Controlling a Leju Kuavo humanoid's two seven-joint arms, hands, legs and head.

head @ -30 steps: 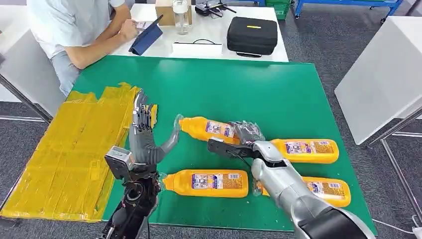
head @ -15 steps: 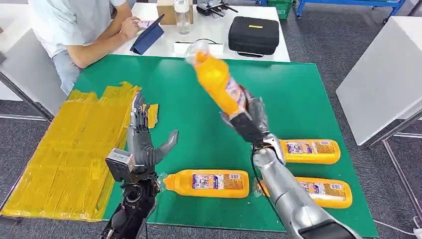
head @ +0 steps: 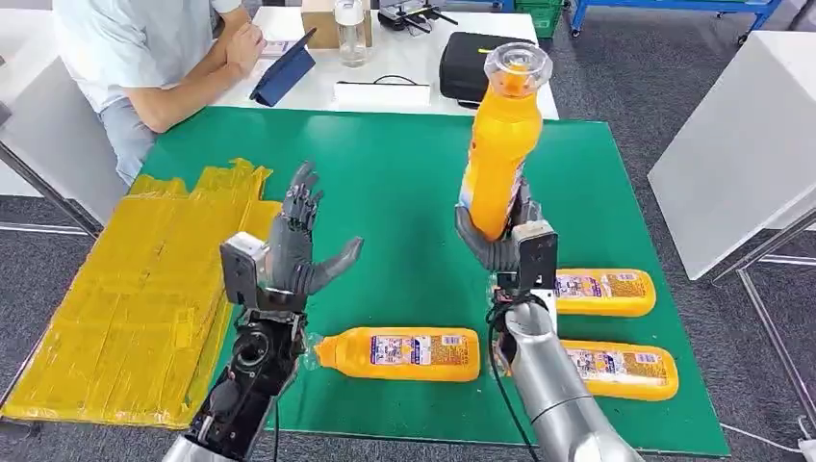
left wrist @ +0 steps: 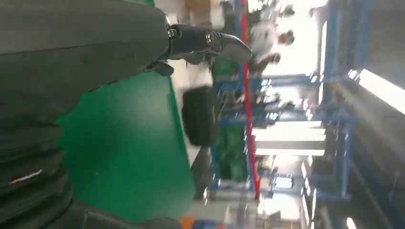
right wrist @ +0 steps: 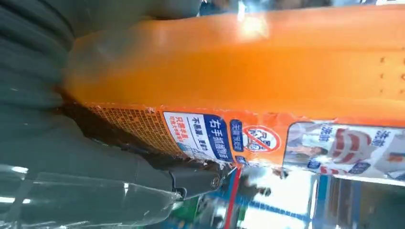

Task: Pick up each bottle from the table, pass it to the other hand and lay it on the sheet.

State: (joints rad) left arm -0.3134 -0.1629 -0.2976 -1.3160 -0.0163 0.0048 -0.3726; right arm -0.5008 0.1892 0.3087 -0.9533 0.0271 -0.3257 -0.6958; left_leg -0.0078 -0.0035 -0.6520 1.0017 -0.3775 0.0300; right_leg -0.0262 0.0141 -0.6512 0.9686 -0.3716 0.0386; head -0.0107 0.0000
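Note:
My right hand (head: 500, 241) grips an orange bottle (head: 500, 144) by its base and holds it upright above the green mat (head: 404, 183), clear cap up. The right wrist view is close on that bottle (right wrist: 248, 62) and its label, with my fingers (right wrist: 119, 157) wrapped around it. My left hand (head: 298, 245) is raised and open over the mat's left part, palm toward the bottle, nothing in it. Three more orange bottles lie on the mat: one near the front middle (head: 399, 354), two at the right (head: 601, 292) (head: 621, 369). The yellow sheet (head: 125, 289) lies at the left.
A person (head: 144, 48) sits at the white table (head: 404, 67) behind the mat, with a tablet, a black case (head: 462, 63), a jar and a box on it. Another white table (head: 741, 144) stands at the right. Grey floor surrounds the mat.
My right hand has lifted the bottle from the mat and turned it upright. My left hand has moved slightly toward the middle, fingers still spread.

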